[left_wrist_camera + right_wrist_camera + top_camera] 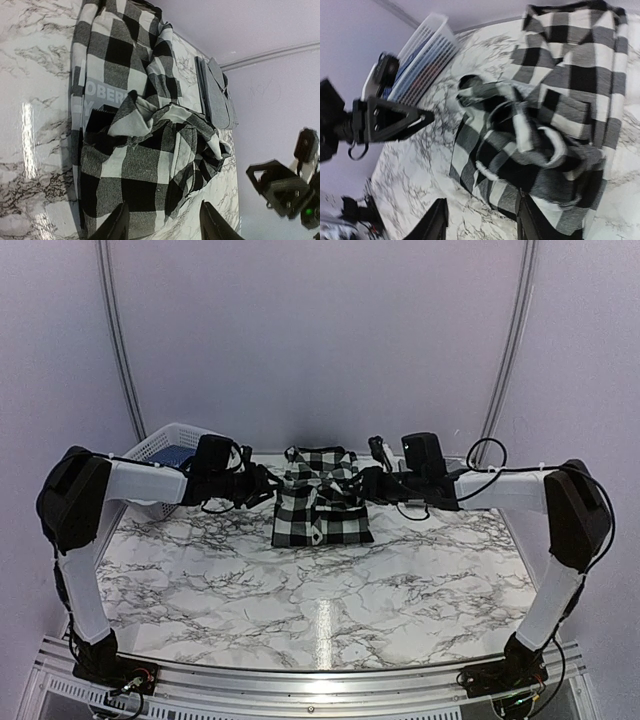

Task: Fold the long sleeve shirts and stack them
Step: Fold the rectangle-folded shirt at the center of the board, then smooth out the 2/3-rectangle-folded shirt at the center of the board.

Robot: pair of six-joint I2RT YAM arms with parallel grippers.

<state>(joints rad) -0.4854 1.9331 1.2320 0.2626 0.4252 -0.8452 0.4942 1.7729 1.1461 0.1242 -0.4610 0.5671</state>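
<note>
From above, the long sleeve shirts (322, 502) lay as one checked heap at the far middle of the marble bench (320, 610), with an arm on each side and a white basket (165, 445) at far left. Only the left wrist view showed the lettered band (102, 92) and a grey folded piece (217, 95) by the wall. Each wrist view showed its own claw released with fingers apart, the left claw (164, 207) and the right claw (481, 197).

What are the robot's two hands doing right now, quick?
Left gripper: open, holding nothing.
Right gripper: open, holding nothing.
</note>
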